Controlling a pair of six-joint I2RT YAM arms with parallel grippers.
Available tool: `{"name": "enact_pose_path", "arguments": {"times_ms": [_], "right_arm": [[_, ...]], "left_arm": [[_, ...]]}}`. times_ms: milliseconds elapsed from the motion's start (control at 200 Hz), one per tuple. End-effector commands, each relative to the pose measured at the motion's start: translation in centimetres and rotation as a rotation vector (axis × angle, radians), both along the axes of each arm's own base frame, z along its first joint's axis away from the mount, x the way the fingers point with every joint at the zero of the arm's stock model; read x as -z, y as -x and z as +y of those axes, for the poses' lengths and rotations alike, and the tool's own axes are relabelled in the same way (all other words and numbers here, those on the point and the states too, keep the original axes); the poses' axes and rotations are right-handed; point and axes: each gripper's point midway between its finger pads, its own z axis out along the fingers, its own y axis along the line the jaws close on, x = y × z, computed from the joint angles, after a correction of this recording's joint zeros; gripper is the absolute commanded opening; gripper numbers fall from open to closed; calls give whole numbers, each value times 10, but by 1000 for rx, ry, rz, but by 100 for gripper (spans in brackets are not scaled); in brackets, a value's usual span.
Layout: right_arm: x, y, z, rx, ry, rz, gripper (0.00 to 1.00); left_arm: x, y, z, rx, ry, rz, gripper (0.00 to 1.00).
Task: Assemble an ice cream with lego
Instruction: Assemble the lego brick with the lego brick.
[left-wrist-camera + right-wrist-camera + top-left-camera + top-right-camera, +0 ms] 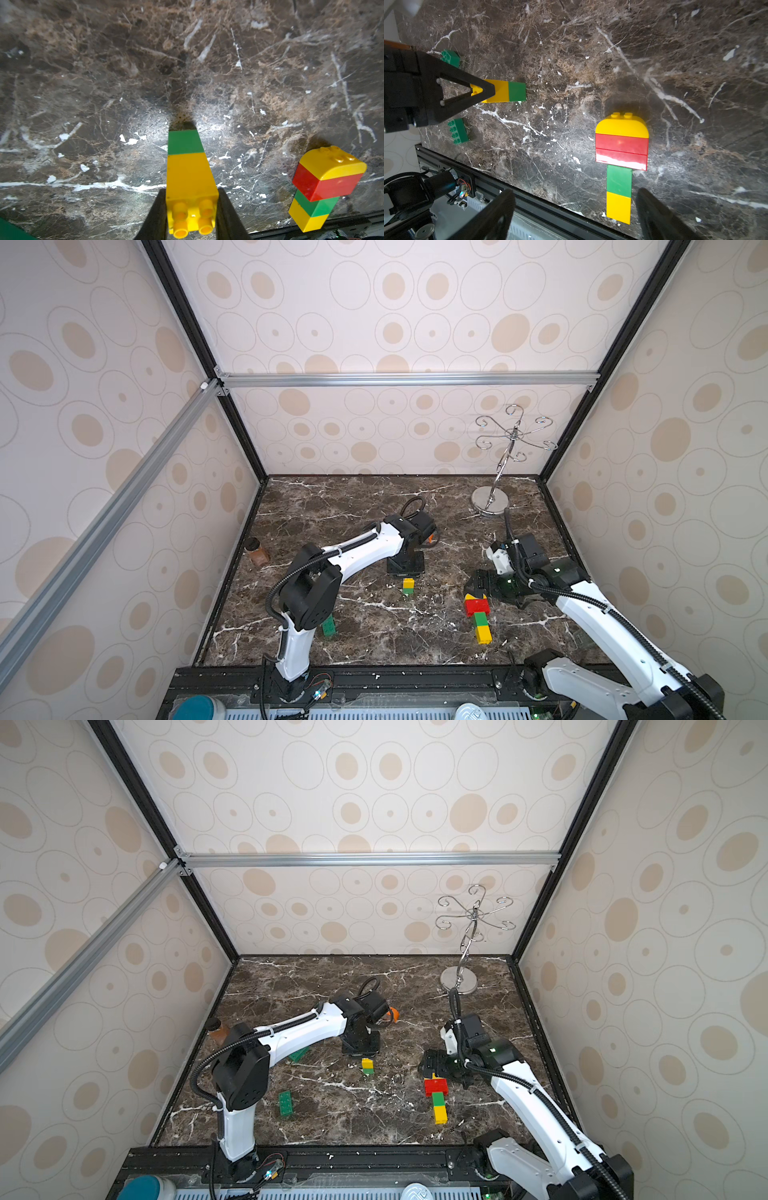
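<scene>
One lego ice cream looks finished: a yellow dome over two red bricks on a green-and-yellow stick. It lies flat on the dark marbled surface near the right claw, whose jaws stand apart and empty. The left claw is clamped on a yellow-and-green two-brick stack, probably a second stick begun. A loose green oblong brick and an orange dome piece remain unused. No brand or writing is legible.
</scene>
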Motion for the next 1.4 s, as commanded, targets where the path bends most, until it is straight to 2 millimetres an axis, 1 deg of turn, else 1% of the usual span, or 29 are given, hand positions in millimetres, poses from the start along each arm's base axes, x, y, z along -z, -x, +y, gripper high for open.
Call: {"name": "enact_pose_path", "arguments": {"times_ms": [0,110,165,235,335,390,500,620,720,855,925,1035,1105,1261,1336,1391], "right_arm": [[-5,2,-6,8,17,-12,94],[-4,2,-7,10,19,-11,94],[-4,2,-6,9,17,-11,94],[-4,2,-6,9,16,-12,94],[-5,2,-6,9,17,-14,94],[-4,2,-6,12,17,-11,94],[-4,2,-6,14,16,-11,94],[-5,2,-8,17,18,-15,94],[-5,4,-8,17,20,-14,94],[-3,4,-8,14,18,-8,94],[-2,4,-7,11,17,-6,95],[-3,4,-8,10,20,-10,96],[-3,4,-8,7,21,-11,96],[-4,3,-7,-1,19,-16,99],[-7,1,-5,-9,12,-25,100],[-10,-1,-3,-15,5,-33,98]], "left_arm": [[53,11,12,-48,-94,47,8],[52,14,12,-66,-82,35,8],[51,12,13,-68,-84,26,11],[47,9,13,-61,-91,13,17],[41,2,11,-51,-100,-9,33],[38,-1,10,-41,-107,-18,39],[33,-8,7,-28,-114,-29,48],[31,-9,4,-35,-104,-34,52],[29,-9,6,-51,-101,-41,58],[18,-14,-1,-65,-55,-73,76],[11,-17,-5,-62,-34,-89,85],[-7,-22,-8,-60,-5,-138,99],[-23,-25,-6,-54,13,-187,100],[-60,-27,9,-78,51,-303,100],[-74,-25,18,-99,66,-346,100],[-79,-22,28,-127,63,-362,100]]}}
